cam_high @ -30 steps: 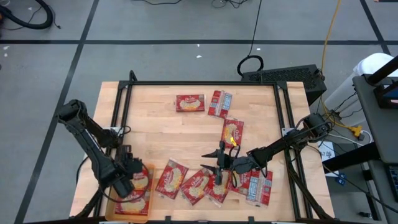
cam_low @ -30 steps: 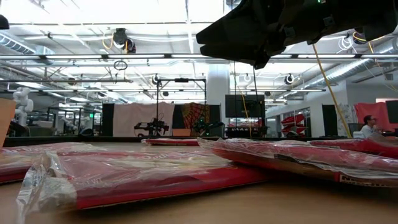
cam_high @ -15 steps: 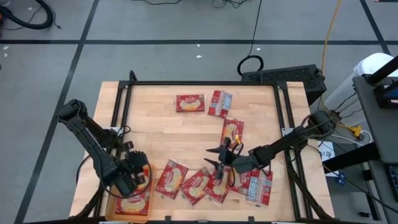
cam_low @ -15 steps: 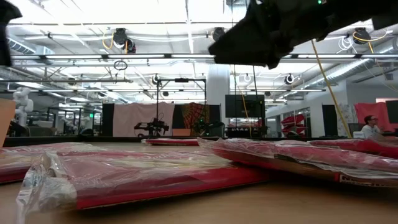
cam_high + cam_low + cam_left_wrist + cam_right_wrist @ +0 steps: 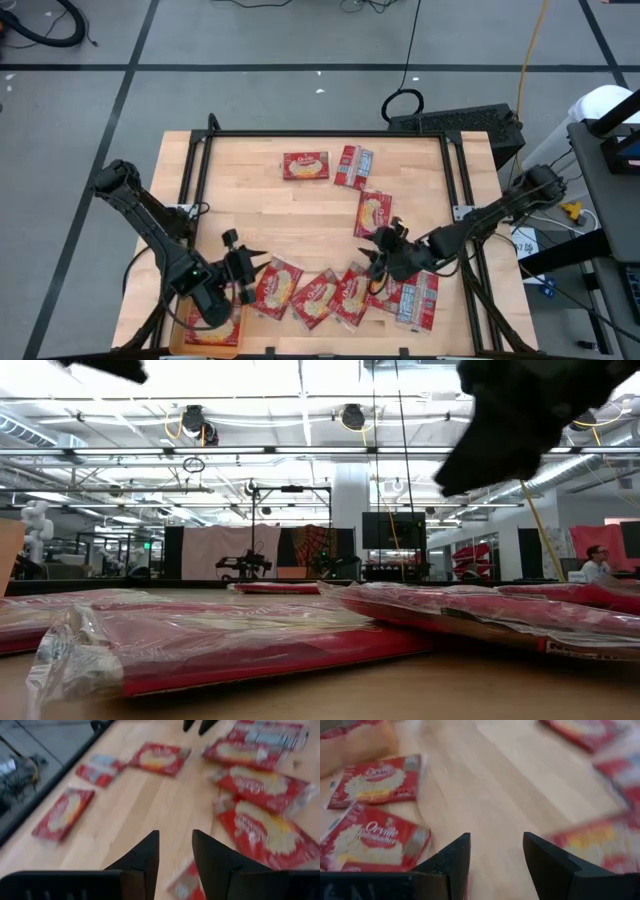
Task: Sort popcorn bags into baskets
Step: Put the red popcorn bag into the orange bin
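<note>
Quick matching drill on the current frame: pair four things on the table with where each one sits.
Things:
1. left gripper
2. right gripper
3. orange basket
4. far popcorn bag

Places:
A. near-left corner of the table
B. near the far edge
C. above the left end of the near row of bags
D. above the right end of that row

Pairs: 1-C, 2-D, 3-A, 4-B

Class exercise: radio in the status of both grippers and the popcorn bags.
Left gripper open, empty, beside basket. Right gripper open, empty, above popcorn bags. Nothing blocking.
</note>
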Controlling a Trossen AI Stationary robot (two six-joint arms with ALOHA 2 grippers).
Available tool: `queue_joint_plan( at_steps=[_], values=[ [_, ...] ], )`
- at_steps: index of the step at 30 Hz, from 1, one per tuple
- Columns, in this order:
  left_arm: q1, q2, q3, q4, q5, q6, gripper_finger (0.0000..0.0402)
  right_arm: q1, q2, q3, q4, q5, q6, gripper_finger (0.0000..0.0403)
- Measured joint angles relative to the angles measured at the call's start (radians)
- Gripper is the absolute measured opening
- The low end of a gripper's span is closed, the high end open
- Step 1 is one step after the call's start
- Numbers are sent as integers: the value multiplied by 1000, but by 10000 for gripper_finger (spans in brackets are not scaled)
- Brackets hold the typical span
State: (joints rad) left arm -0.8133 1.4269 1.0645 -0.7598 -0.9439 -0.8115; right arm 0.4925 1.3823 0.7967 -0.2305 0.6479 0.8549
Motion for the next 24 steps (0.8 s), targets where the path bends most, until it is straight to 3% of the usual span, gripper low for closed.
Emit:
queue_joint_plan(
  at_steps=[6, 11, 17, 24],
  values=[
    [99, 0, 0, 134, -20, 152, 120, 5, -40, 0, -210, -92, 134, 178],
    [175, 5, -14, 196, -20, 197, 120, -29, -39, -12, -281, -65, 326, 191],
    [222, 8, -94, 342, 0, 225, 120, -128, -39, -92, -267, -101, 405, 219],
    [230, 8, -194, 556, 11, 225, 120, -186, -43, -225, -87, -78, 447, 260]
  ],
)
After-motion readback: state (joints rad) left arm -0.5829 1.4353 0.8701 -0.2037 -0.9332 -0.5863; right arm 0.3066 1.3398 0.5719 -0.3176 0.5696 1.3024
